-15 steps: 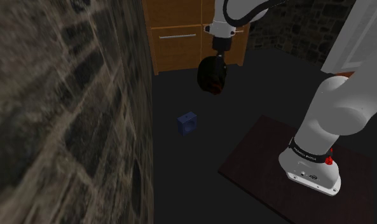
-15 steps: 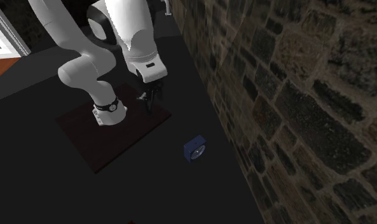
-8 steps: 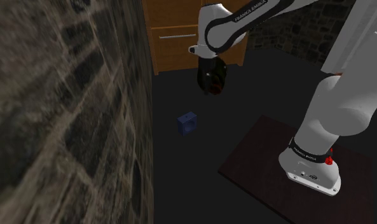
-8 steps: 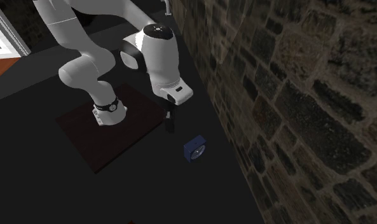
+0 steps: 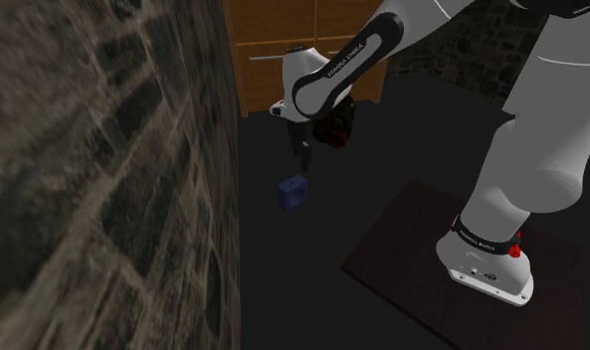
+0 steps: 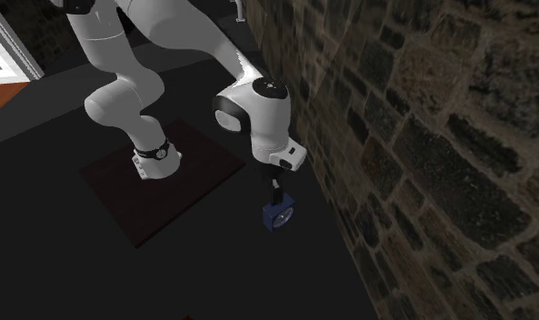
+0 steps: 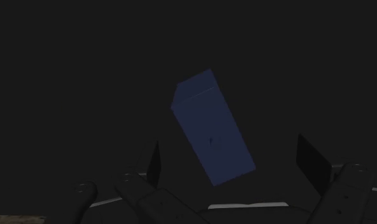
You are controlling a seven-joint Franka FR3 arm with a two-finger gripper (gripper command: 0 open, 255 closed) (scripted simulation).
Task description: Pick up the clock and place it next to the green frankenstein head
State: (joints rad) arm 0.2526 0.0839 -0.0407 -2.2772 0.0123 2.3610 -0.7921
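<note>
The clock is a small blue box standing on the dark floor close to the stone wall. My gripper hangs just above it, pointing down. The second exterior view shows the black fingers right over the clock. In the wrist view the clock lies ahead of my open gripper, between the two spread fingers and untouched by them. A dark rounded object with reddish marks, perhaps the frankenstein head, sits on the floor beyond the clock, partly behind my arm.
A stone wall runs along the shoulder view's left, close to the clock. A wooden cabinet with a drawer stands at the far end. My base sits on a dark brown stand.
My arm has swung from high up near my base toward the wall and dropped down over the clock. The clock has not moved.
</note>
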